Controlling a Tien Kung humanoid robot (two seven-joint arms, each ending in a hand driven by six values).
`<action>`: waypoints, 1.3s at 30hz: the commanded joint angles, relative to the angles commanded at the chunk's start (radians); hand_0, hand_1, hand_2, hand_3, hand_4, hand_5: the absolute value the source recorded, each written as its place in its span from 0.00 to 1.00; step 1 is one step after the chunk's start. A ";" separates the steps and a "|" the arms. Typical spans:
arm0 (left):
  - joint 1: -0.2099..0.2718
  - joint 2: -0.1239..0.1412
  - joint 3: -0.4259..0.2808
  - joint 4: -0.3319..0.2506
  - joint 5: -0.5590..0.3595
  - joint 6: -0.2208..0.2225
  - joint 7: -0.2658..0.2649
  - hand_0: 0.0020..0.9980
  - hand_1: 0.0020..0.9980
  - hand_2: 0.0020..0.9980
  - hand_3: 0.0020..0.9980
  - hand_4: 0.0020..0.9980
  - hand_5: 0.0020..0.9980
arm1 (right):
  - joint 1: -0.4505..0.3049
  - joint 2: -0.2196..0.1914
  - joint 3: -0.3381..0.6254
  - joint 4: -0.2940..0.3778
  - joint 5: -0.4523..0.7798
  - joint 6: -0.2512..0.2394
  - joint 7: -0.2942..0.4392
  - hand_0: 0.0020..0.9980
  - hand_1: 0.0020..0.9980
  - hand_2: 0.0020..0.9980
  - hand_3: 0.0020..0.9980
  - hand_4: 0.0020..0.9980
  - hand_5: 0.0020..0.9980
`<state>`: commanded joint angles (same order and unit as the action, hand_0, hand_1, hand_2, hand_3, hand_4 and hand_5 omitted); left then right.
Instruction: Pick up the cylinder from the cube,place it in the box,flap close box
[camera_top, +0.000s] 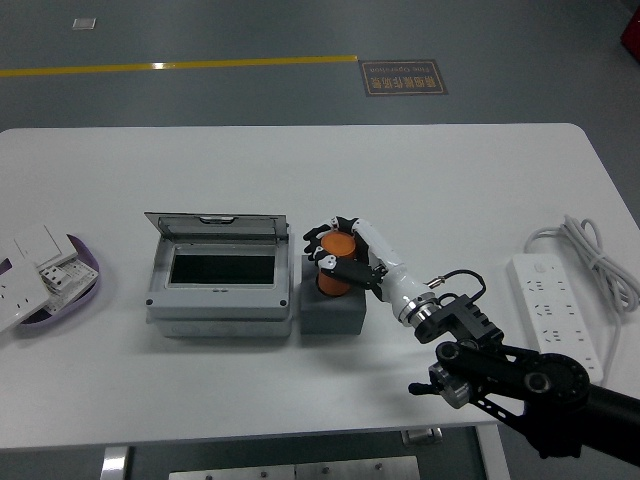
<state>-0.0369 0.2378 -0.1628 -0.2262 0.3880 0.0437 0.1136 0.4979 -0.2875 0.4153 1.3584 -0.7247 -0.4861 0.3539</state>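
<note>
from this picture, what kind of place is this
Probably a robotics lab or workshop: a white table on grey floor with a yellow line, a power strip, and a robot hand gripping an orange cylinder.

On the table, a box sits left of centre with its lid raised at the far side. A cube stands just beside the box's right wall, a cylinder upright on top of it. The right hand reaches in from the lower right corner, fingers around the cylinder. A power strip lies well to the right, its cable coiled behind it. Wall switches rest on a dish at the left edge.
</note>
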 joint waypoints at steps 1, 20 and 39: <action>0.000 0.000 0.000 0.000 0.000 0.000 0.000 0.60 0.63 0.62 0.64 0.68 0.17 | -0.001 -0.001 0.003 0.005 -0.003 -0.003 0.000 0.39 0.36 0.30 0.26 0.00 0.00; 0.003 0.002 0.021 0.002 -0.017 0.001 0.001 0.60 0.63 0.62 0.64 0.69 0.19 | 0.163 0.056 -0.053 0.237 -0.548 0.015 -0.486 0.13 0.23 0.26 0.23 0.00 0.00; -0.004 0.009 0.051 0.002 -0.033 0.000 0.003 0.60 0.63 0.62 0.64 0.70 0.21 | 0.322 0.172 -0.199 0.116 -0.945 0.102 -0.906 0.14 0.25 0.27 0.23 0.00 0.00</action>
<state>-0.0413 0.2464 -0.1120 -0.2237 0.3546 0.0441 0.1165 0.8194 -0.1156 0.2162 1.4742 -1.6698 -0.3839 -0.5520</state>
